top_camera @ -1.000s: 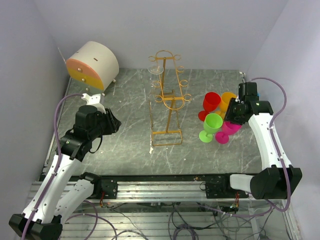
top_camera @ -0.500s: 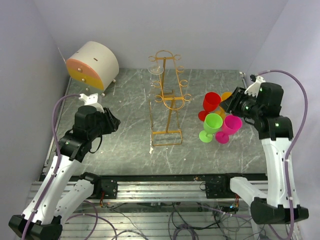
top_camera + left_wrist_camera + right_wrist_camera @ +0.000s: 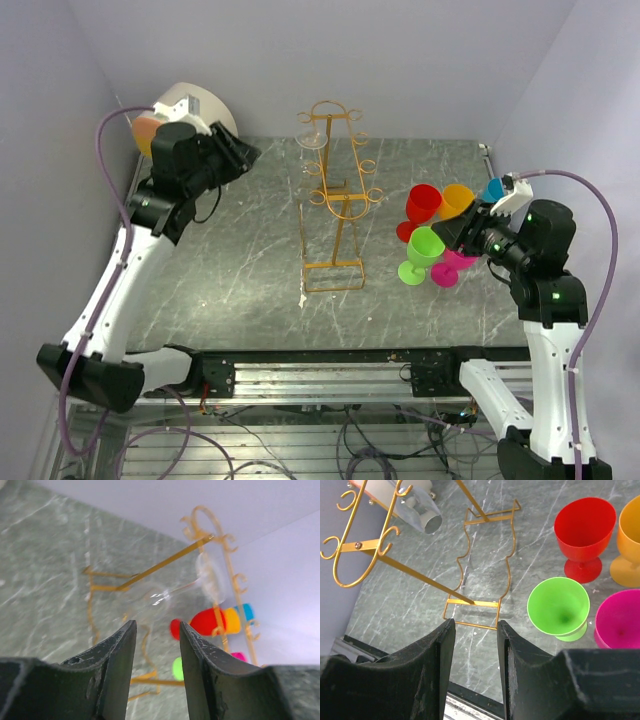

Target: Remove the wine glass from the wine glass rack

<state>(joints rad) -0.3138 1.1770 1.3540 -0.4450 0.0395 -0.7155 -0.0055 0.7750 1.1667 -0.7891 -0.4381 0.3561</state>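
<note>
Fingers of the left gripper (image 3: 243,155) stand parted and empty in the top view, raised at the far left and aimed across at the wine glass rack (image 3: 344,203), which stands mid-table (image 3: 230,280). The wine glass (image 3: 311,140), clear and faint, hangs from the rack's upper left arm, foot caught in the wire and bowl down. That hold likely means it must slide out sideways, not lift. The right gripper (image 3: 447,232), also parted and holding nothing, hovers over a cluster of coloured plastic goblets (image 3: 425,245) at the right, well apart from the rack, and judged to be standing by. A round cream-and-orange box (image 3: 205,105) sits behind the left arm. Left wrist view: both fingers (image 3: 117,665) frame the glass (image 3: 147,600) in the gap, bowl nearer and foot against the gold wire (image 3: 160,569). It is lined up but apart, with no contact yet, so the approach is judged underway and the grasp not made. Right wrist view: its fingers (image 3: 520,670) are spread over bare marble. The rack's base and slanted rod (image 3: 405,569) lie ahead, the hanging glass (image 3: 417,512) is at upper left, and the green goblet (image 3: 559,607) and red goblet (image 3: 584,530) are to the right. No brand, label or writing is legible in any view.
</note>
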